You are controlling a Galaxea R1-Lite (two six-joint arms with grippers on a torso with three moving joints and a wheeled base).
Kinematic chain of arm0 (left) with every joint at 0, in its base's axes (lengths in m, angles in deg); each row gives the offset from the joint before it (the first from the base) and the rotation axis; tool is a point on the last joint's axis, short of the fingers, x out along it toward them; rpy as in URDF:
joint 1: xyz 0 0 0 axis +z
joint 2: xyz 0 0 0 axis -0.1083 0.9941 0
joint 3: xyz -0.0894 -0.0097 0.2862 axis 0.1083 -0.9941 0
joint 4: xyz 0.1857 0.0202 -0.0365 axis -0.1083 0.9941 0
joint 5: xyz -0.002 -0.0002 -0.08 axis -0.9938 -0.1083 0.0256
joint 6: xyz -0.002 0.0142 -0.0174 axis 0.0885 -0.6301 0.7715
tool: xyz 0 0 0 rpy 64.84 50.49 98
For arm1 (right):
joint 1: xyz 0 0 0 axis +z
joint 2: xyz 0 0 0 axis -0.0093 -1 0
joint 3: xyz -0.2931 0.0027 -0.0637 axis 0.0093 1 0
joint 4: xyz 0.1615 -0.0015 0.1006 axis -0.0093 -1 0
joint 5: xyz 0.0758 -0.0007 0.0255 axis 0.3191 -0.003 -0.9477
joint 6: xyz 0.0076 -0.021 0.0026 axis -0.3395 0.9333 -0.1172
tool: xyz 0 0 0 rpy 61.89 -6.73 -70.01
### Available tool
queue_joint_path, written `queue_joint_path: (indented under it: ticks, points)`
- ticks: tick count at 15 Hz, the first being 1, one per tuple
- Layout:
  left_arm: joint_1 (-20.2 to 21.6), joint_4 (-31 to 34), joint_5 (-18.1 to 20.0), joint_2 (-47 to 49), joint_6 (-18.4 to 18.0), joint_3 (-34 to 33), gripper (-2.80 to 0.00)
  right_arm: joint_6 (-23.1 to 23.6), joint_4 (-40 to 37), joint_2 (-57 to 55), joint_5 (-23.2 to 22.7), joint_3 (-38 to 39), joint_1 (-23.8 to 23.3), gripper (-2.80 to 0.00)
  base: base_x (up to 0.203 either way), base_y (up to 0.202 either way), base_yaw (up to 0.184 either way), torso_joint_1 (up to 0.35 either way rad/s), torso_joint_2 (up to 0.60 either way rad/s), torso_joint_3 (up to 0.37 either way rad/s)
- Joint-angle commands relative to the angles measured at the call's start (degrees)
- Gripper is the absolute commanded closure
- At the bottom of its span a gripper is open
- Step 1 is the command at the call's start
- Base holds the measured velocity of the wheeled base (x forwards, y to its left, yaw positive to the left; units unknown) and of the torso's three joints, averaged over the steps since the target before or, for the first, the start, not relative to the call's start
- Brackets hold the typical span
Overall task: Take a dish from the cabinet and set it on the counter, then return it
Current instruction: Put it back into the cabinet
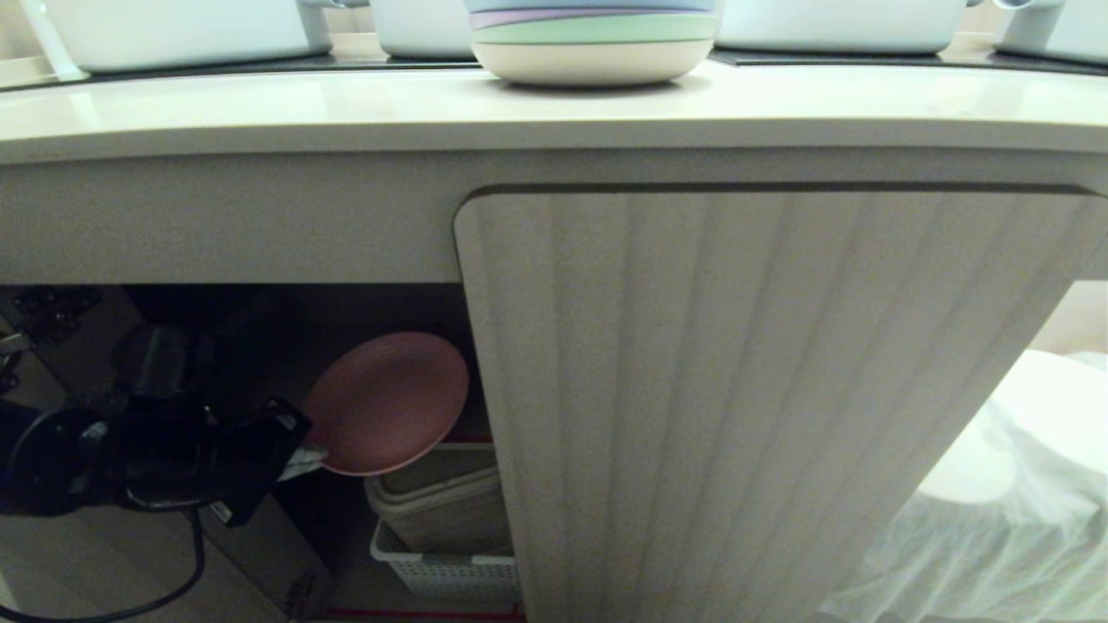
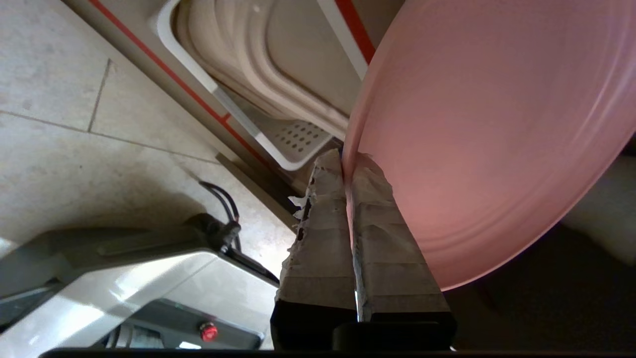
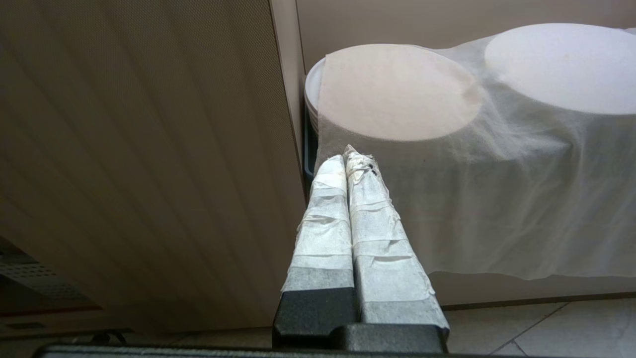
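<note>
One dish [image 2: 477, 134] | rim pinched in left end effector [image 2: 348, 164] | inside open cabinet [image 1: 779, 389], tilted

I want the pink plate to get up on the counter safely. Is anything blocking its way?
Maybe. The left gripper holds the dish inside the open cabinet. The counter edge overhangs above it, and a stack of bowls sits up there.

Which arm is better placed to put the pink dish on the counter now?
The left. Its claw is shut on the rim of the pink dish, held on edge in the open cabinet below the counter. The right claw is shut, holds nothing, and is parked beside the closed door.
</note>
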Motion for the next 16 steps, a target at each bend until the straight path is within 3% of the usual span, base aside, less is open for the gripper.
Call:
queue_joint_path:
  ticks: [1,8,16]
  points:
    - [0.07,0.07,-0.13,0.9,0.13,0.25,0.0,-0.02,0.12,0.0,0.03,0.0,0.01,0.0,0.0,0.0,0.0,0.0,0.0,0.0]
    - [-0.11,5.78,-0.34,3.88,-0.14,5.09,0.0,-0.08,0.04,0.0,0.03,0.0,0.01,0.0,0.0,0.0,0.0,0.0,0.0,0.0]
    - [-0.11,5.9,-1.99,6.97,-0.06,8.16,0.0,-0.1,0.04,0.0,0.03,0.0,0.01,0.0,0.0,0.0,0.0,0.0,0.0,0.0]
